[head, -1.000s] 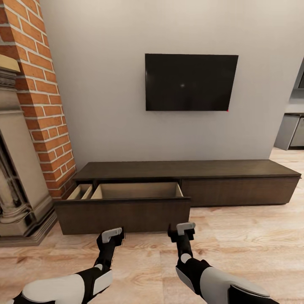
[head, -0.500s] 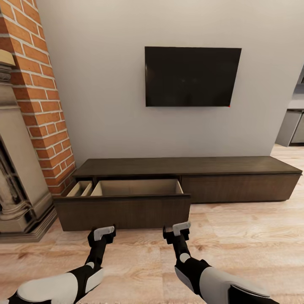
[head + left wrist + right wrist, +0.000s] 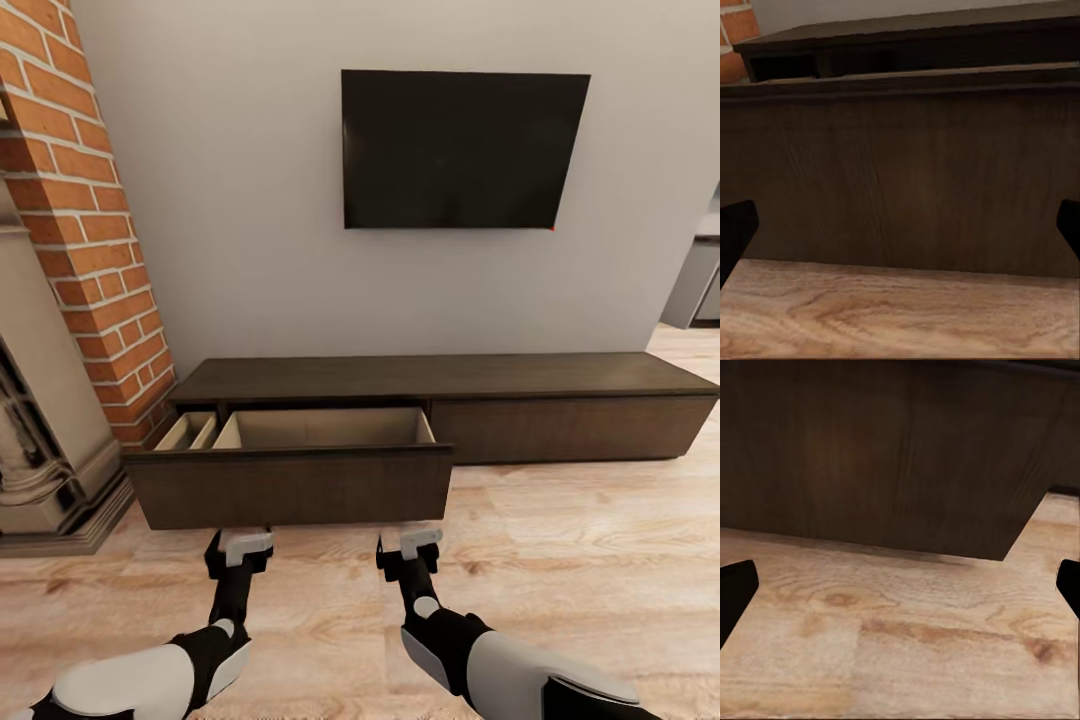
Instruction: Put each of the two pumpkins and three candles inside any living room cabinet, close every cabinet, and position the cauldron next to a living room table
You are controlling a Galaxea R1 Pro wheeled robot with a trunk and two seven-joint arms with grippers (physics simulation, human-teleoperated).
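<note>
Ahead, cabinet (image 3: 450, 400) drawer (image 3: 290, 487) open, fireplace (image 3: 45, 420) beside

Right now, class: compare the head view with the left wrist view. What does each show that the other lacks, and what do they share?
Head view alone: the TV on the wall, the fireplace, the beige inside of the open drawer and both arms. Left wrist view alone: the grain of the drawer front up close, framed by two dark fingertips set wide apart. Both: the brick column, the cabinet, its drawer front and the wooden floor.
</note>
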